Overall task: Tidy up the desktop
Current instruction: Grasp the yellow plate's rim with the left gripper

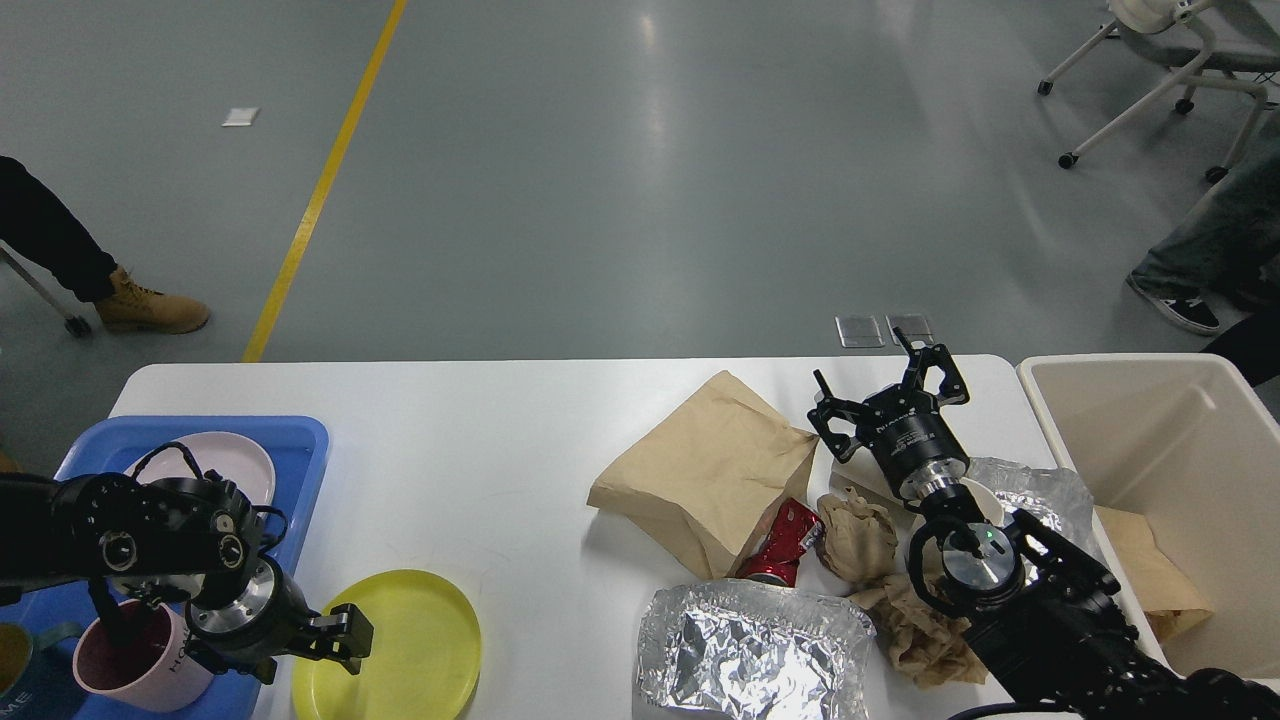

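The desktop (pixel 500 440) is filling the lower half of the head view, running from a blue tray (pixel 300 440) at its left end to a beige bin (pixel 1150 400) standing against its right end.

The left gripper (pixel 350 638) is hovering over the left rim of a yellow plate (pixel 420 640) lying near the front edge. Its fingers are appearing as one dark block, so how far they are apart cannot be told; nothing is seen held in them. Just left of it, a pink mug (pixel 130 670) is standing at the tray's front, and a pale pink plate (pixel 240 470) is lying further back in the tray.

The right gripper (pixel 885 385) is pointing away toward the far edge with its two fingers spread wide and nothing between them. It is hanging above the litter on the right part of the table: a brown paper bag (pixel 710 470) lying flat, a crushed red can (pixel 785 545) touching the bag's near corner, crumpled brown paper (pixel 860 535) just right of the can, and a foil container (pixel 750 650) at the front edge. More foil (pixel 1040 495) is lying beside the bin, partly hidden by the arm. A piece of brown paper (pixel 1150 580) is resting inside the bin.
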`<act>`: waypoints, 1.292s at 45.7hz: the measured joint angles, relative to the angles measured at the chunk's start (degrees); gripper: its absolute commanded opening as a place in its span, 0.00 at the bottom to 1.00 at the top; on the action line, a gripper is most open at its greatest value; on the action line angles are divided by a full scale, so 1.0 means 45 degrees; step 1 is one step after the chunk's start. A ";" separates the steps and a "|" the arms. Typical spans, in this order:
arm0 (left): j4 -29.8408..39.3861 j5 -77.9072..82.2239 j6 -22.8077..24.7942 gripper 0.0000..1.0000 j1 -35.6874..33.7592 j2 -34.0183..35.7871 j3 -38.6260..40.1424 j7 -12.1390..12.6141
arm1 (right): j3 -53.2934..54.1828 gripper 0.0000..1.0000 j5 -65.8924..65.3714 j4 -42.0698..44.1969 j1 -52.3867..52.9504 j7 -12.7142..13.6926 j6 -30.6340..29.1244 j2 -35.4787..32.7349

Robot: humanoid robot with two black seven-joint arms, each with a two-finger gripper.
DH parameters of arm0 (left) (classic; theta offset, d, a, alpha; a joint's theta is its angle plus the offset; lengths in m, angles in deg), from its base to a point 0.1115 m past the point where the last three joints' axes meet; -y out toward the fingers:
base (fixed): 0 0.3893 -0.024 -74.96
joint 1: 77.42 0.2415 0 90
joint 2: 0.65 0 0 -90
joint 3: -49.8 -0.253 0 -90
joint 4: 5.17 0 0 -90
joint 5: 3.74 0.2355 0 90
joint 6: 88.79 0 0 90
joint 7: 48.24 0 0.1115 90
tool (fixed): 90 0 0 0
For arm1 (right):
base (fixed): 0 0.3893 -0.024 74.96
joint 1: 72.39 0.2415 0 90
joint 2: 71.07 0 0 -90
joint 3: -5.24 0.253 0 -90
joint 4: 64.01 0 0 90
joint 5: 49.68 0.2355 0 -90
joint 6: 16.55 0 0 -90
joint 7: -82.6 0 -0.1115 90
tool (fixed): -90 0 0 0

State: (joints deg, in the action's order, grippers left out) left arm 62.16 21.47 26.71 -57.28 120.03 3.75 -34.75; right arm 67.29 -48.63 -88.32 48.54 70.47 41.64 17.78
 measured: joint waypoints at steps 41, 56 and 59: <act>0.0002 0.0085 0.0096 0.29 0.0233 -0.0015 0.0298 0.1158 | 0.0000 1.00 0.0000 0.0000 0.0000 0.0000 0.0000 -0.0002; 0.0003 0.0071 0.0438 0.16 0.0291 -0.0042 0.0531 0.1548 | 0.0000 1.00 0.0000 -0.0002 0.0000 0.0000 0.0000 -0.0002; 0.0002 0.0059 0.0567 0.16 0.0312 -0.0049 0.0589 0.1638 | 0.0000 1.00 0.0000 -0.0002 0.0000 0.0000 0.0000 -0.0002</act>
State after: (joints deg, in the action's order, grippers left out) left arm 62.16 21.73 29.26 -55.87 119.81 6.40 -27.37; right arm 67.28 -48.63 -88.33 48.54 70.47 41.64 17.78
